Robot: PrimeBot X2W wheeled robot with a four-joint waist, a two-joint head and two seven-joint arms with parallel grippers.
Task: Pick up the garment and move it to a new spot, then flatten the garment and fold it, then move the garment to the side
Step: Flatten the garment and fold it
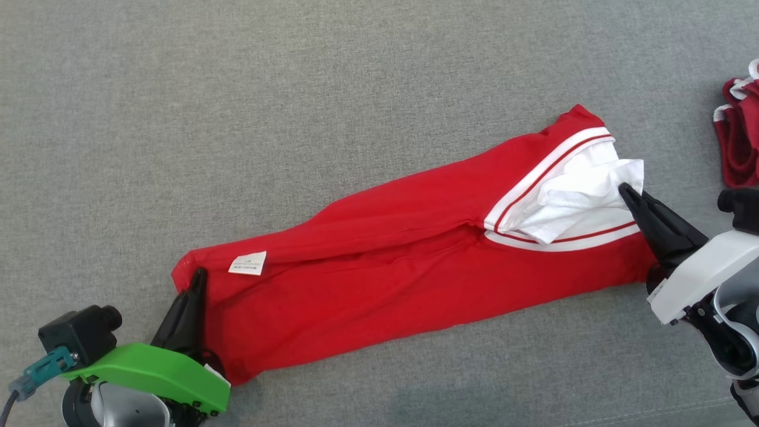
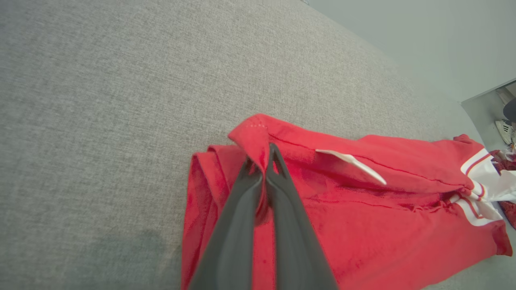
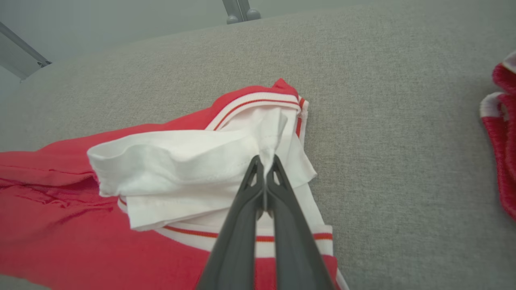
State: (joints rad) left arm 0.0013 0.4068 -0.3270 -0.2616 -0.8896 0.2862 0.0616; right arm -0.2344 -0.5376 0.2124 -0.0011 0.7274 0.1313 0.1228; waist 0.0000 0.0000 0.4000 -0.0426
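The garment (image 1: 379,261) is red with white, red-striped trim and a white inner part; it lies folded into a long band slanting across the grey surface. My left gripper (image 1: 200,274) is shut on its upper-left red corner (image 2: 258,137), near a white label (image 1: 248,263). My right gripper (image 1: 624,190) is shut on the white fabric (image 3: 266,133) at the garment's right end. In the left wrist view the left gripper (image 2: 269,150) pinches a raised red fold. In the right wrist view the right gripper (image 3: 265,160) pinches a bunched white edge.
Another red and white garment (image 1: 740,133) lies bunched at the right edge, also seen as red cloth (image 3: 502,133) in the right wrist view. The grey fabric surface (image 1: 296,89) stretches all around. Metal frame legs (image 3: 240,10) stand beyond its far edge.
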